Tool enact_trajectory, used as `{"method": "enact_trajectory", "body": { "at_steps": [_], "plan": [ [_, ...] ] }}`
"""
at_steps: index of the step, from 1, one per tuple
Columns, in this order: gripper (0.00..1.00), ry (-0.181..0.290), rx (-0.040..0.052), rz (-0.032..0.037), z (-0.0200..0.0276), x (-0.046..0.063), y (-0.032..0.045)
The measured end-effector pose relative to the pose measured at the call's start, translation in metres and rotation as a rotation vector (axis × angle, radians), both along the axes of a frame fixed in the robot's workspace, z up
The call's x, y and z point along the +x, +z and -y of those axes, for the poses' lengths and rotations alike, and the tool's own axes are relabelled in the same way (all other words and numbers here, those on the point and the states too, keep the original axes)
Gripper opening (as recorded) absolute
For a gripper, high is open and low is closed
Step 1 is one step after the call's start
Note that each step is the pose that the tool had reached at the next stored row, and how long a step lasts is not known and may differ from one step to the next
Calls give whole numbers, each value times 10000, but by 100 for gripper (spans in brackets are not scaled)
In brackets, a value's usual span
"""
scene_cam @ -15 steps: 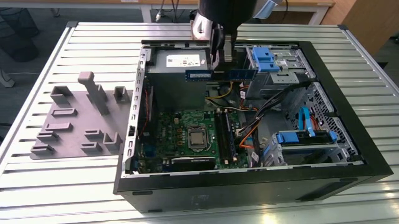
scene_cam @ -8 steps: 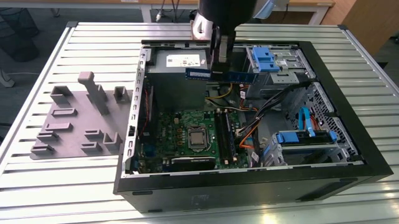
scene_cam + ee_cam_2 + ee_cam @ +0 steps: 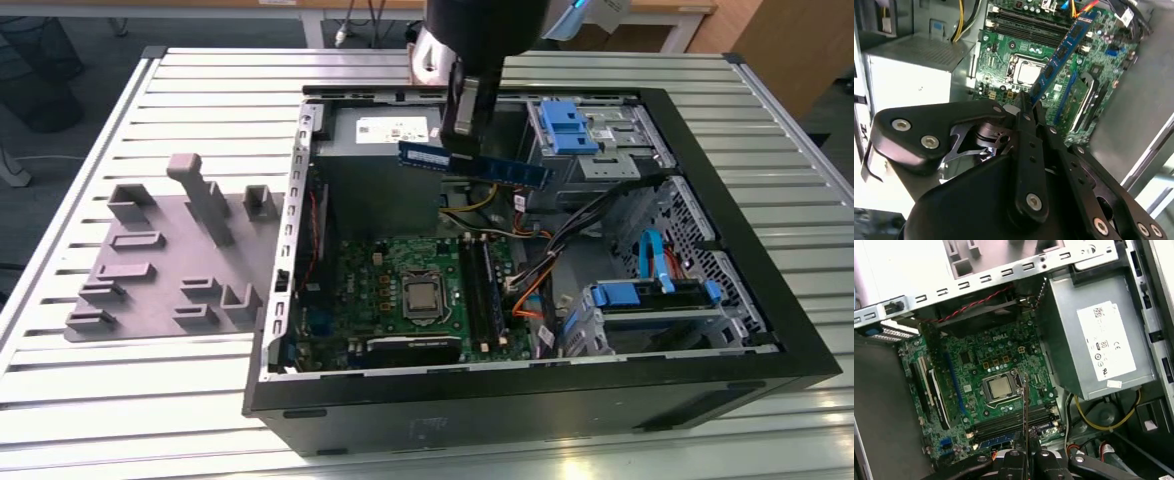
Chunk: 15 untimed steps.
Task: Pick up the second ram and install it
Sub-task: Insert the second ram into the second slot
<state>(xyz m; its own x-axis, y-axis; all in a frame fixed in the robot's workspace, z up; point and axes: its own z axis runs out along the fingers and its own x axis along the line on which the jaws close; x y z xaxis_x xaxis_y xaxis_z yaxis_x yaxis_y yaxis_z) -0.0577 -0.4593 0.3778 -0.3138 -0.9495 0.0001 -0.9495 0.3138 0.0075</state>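
The gripper (image 3: 461, 135) hung over the open computer case (image 3: 747, 330), its fingers (image 3: 1023, 107) clamped near the middle of the second ram (image 3: 474, 163). In the exterior view the blue stick was held up in the air, nearly level, above the grey power supply box (image 3: 380, 135) and the bundle of cables (image 3: 501, 215), well above the green motherboard (image 3: 400, 295). In the second wrist view the ram (image 3: 1064, 50) stretched away from the fingers over the board, and in the first wrist view it (image 3: 1025, 415) showed edge-on above the memory slots (image 3: 1009, 422). The grey plastic tray (image 3: 160, 260) lay on the slatted table (image 3: 160, 400), beside the case on the exterior view's left.
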Motion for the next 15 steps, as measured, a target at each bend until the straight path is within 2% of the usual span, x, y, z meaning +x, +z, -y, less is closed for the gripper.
{"method": "enact_trajectory", "body": {
  "at_steps": [15],
  "plan": [
    [14, -2713, 0, 0, 0, 0, -30]
  ]
}}
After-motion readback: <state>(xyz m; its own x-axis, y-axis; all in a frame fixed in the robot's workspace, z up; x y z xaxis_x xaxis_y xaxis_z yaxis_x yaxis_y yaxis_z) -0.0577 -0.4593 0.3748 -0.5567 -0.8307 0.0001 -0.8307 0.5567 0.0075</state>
